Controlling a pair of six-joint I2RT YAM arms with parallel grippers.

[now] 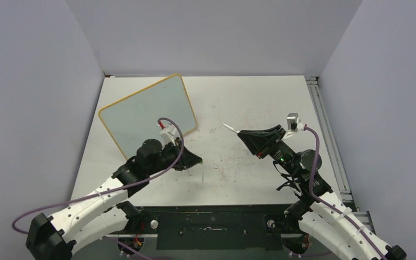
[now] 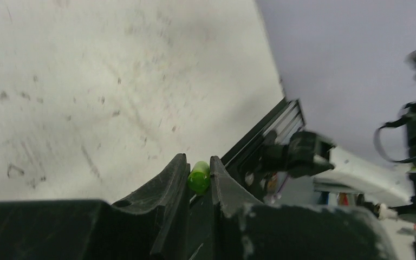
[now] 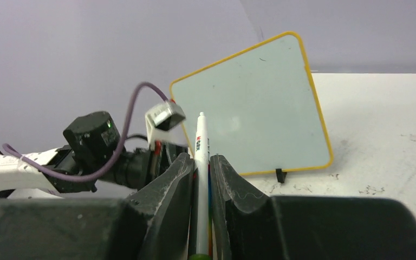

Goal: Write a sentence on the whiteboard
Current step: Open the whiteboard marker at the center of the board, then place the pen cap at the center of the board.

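Orange-yellow trim picks out the whiteboard (image 1: 143, 111), propped upright on a black clip foot (image 3: 281, 175) at the far left of the table (image 1: 260, 97), face angled toward the arms. Its pale surface reads blank, with no green words that I can find. Just in front of its near corner is the left gripper (image 1: 190, 158), fingers pinched on what looks like a small green cap (image 2: 199, 177). Across the middle, well apart from the board, the right gripper (image 1: 245, 134) clamps a slim white marker (image 3: 201, 141), tip aimed at the board. Now the danger: that marker lies lengthwise between the fingers, so pressing on the surface could shove it back through the grip, and a firm push could tip or slide the lightly propped board. The left arm also lies close to the approach, so a clash is possible. Hard to call: the nib is too small to make out, any second foot is out of sight, and the left wrist view is blurred.
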